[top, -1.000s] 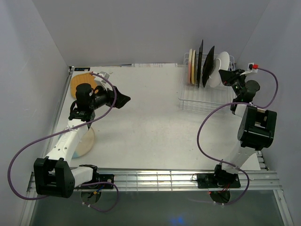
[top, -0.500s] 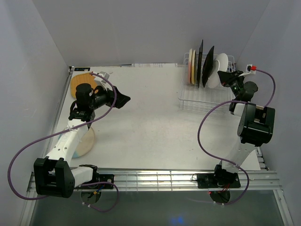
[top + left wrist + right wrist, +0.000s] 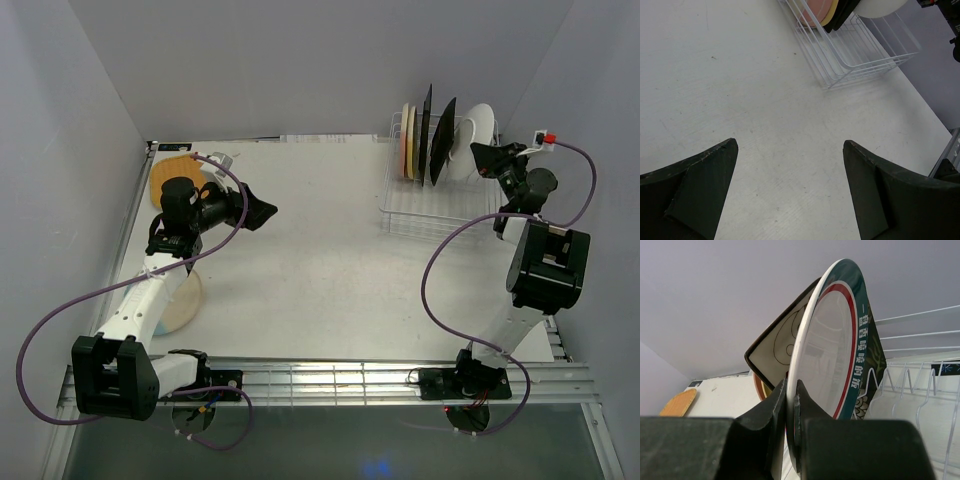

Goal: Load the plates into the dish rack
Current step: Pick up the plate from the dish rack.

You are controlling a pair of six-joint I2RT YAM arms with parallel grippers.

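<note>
Green-rimmed white plate [image 3: 827, 355] stands on edge in the dish rack [image 3: 415, 212], which sits at the far right corner of the desk [image 3: 320, 270]. The right gripper [image 3: 791, 386] pinches its rim, jaws drawn narrow on either side of the thin edge. From that gripper the plate rises up and away, toward the back of the desk. Its face is turned across the rack's length, parallel to the plates already slotted.

Close behind it leans a square dark-backed plate [image 3: 772, 347]; whether the two touch cannot be told. Beyond that, seen from above, another dark square plate [image 3: 427, 125] and two pale round plates [image 3: 407, 140] stand on edge in a row. Empty upright tines [image 3: 932, 385] show beside the held plate. Its lower edge is out of sight, so whether it is seated between tines is unknown.

The left gripper [image 3: 790, 145] hovers over bare desk, jaws spread wide and holding nothing, well apart from the rack.

An orange round plate [image 3: 170, 180] lies flat at the far left corner. A round cream plate [image 3: 188, 300] lies partly under the left arm [image 3: 150, 290]. That arm is clearly the nearer one for both.

Letting go likely depends on the held plate leaning back onto its neighbour rather than tipping toward the right gripper.
</note>
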